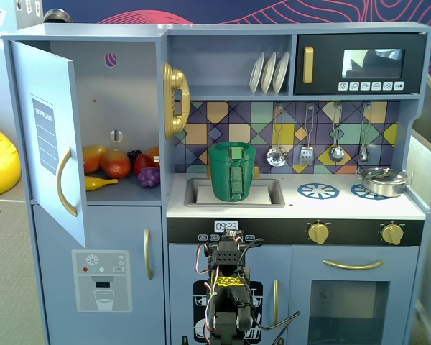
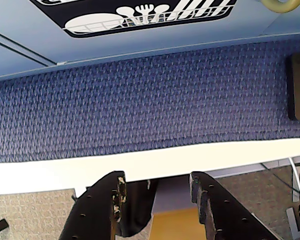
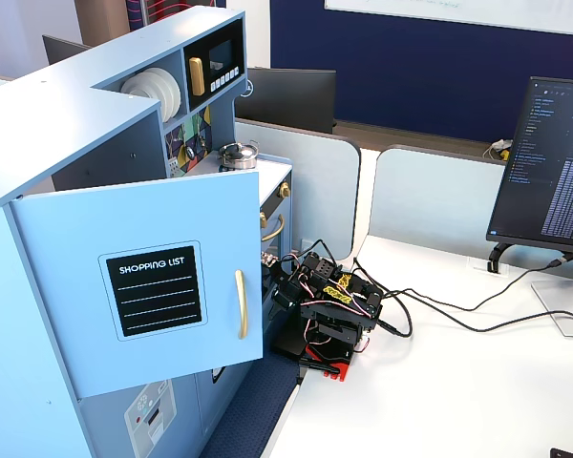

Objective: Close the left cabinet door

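Occluded and cropped items

The claw (image 2: 157, 192) is cropped by the bottom edge in the wrist view; in a fixed view, the arm (image 1: 228, 302) is cut off at the bottom edge. The door (image 3: 138, 286) hides the fridge interior in a fixed view. The monitor (image 3: 554, 167) is cropped at the right edge; its text is too small to read.

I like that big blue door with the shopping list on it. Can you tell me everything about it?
The left cabinet door is a light blue, flat, painted-looking rectangle. Its front has a black "SHOPPING LIST" panel with white lines and a curved gold handle. It is swung wide open on its hinge, standing upright. Behind it the shelf with toy fruit shows. Nothing touches it; the gripper is in front of the kitchen's middle, below the counter.
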Motion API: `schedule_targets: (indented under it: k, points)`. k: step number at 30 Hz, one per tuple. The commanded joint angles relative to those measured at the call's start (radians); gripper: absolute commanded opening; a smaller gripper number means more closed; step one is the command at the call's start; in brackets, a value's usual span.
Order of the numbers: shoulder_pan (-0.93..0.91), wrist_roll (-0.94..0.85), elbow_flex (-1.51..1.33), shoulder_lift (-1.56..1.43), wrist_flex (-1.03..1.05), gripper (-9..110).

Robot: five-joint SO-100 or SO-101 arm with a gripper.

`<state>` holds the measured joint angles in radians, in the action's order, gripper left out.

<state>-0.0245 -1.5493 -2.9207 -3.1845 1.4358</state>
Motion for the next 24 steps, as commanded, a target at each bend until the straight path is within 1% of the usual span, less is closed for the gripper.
schedule_targets:
  k: [1,11,13,15,18,21,23,24]
  points:
    - [-0.046,0.020,-0.078,0.003,0.097,0]
    - [-0.046,0.018,-0.078,0.003,0.097,0]
    - [-0.026,0.006,-0.078,0.005,0.097,0]
    - [0.038,-0.015,-0.077,0.006,0.092,0]
    - [0.264,0.034,-0.020,0.009,0.058,0]
    - [0.603,0.114,0.118,0.000,-0.021,0]
    - [0.845,0.100,0.198,-0.012,-0.103,0]
    - [0.945,0.060,0.230,-0.014,-0.150,0]
